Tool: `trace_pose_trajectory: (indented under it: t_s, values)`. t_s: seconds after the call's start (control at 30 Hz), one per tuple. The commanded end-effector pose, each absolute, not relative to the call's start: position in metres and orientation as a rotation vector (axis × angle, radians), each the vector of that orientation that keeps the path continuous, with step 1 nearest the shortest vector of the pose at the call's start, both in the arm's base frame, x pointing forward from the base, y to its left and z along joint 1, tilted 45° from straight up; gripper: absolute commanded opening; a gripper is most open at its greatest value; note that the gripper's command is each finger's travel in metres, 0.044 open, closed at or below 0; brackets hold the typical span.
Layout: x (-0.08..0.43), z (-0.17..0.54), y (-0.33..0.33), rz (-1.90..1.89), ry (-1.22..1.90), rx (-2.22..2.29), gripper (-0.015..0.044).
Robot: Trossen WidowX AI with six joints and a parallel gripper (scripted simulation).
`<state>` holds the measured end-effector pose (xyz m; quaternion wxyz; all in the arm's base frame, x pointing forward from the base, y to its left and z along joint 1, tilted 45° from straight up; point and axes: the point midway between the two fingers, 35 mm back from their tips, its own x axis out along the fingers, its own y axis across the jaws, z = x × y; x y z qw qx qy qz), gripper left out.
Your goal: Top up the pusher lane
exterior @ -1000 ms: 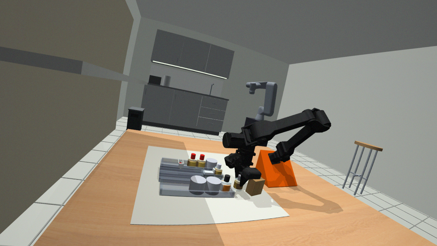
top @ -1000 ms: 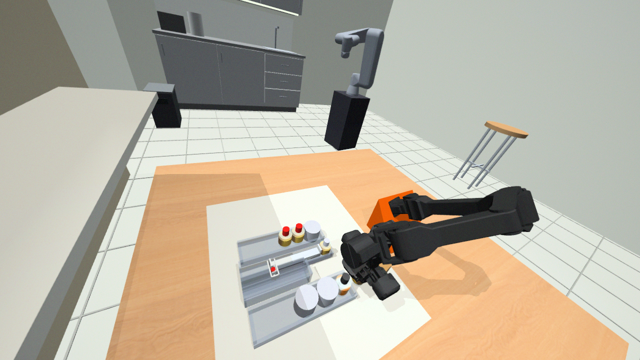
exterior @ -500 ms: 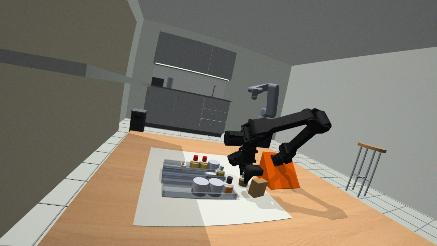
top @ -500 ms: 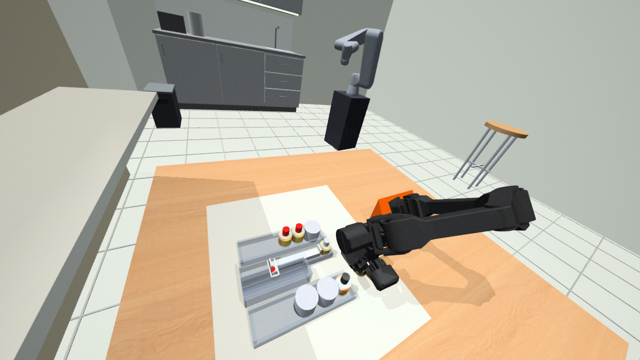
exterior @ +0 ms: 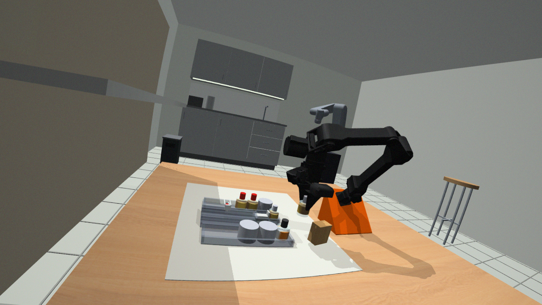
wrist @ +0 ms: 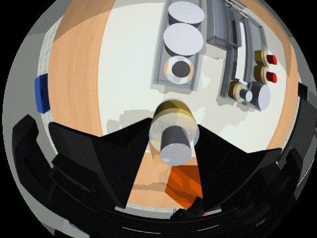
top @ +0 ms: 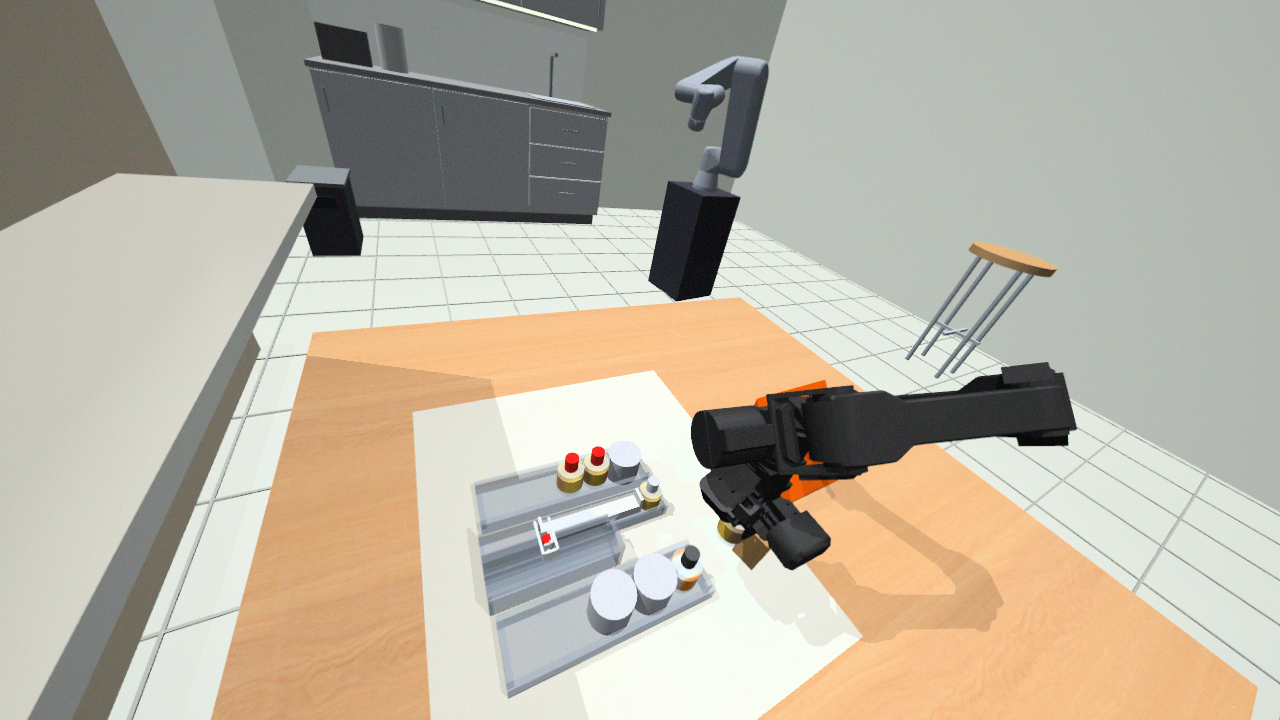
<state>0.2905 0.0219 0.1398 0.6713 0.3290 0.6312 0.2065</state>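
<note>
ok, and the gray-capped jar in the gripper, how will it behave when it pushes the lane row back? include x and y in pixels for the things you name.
The jar point(top: 730, 530) point(exterior: 302, 207) point(wrist: 174, 122) looks rigid, so it should push without giving. Its rounded side may slip sideways off the equally round lane jar point(top: 650, 494) point(exterior: 273, 213) point(wrist: 237, 92). The narrow cap suggests pushing low; high contact might tip it.

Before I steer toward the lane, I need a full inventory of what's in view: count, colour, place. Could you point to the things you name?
Held jar point(exterior: 302, 207) point(wrist: 174, 130): one, gold, grey cap, between fingers
Lane jar point(top: 650, 495) point(exterior: 273, 213) point(wrist: 237, 92): one, gold, pale cap, middle lane's front
Red-capped jars point(top: 570, 476) point(exterior: 241, 202) point(wrist: 259, 73): two, gold, far lane
Black-capped jar point(top: 688, 571) point(exterior: 283, 231) point(wrist: 180, 69): one, orange-white, near lane
Cylinders point(top: 613, 600) point(exterior: 248, 230) point(wrist: 183, 39): three, pale grey; two near lane, one far
Block point(exterior: 319, 232): one, brown, beside orange wedge point(exterior: 344, 217)
Stool point(top: 1011, 257) point(exterior: 460, 182): one, wooden top, right
Gripper point(exterior: 305, 204) point(wrist: 173, 125): one, black, shut on held jar
</note>
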Motion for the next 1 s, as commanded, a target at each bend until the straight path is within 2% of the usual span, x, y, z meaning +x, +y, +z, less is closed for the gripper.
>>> trace_pose_trajectory:
  t_s: [0.0, 0.53, 0.97]
  values:
    - [0.291, 0.14, 0.016, 0.464, 1.41, 0.732, 0.0]
    - [0.279, 0.019, -0.036, 0.447, 1.417, 0.745, 0.0]
    - [0.28, 0.0, -0.023, 0.448, 1.417, 0.747, 0.0]
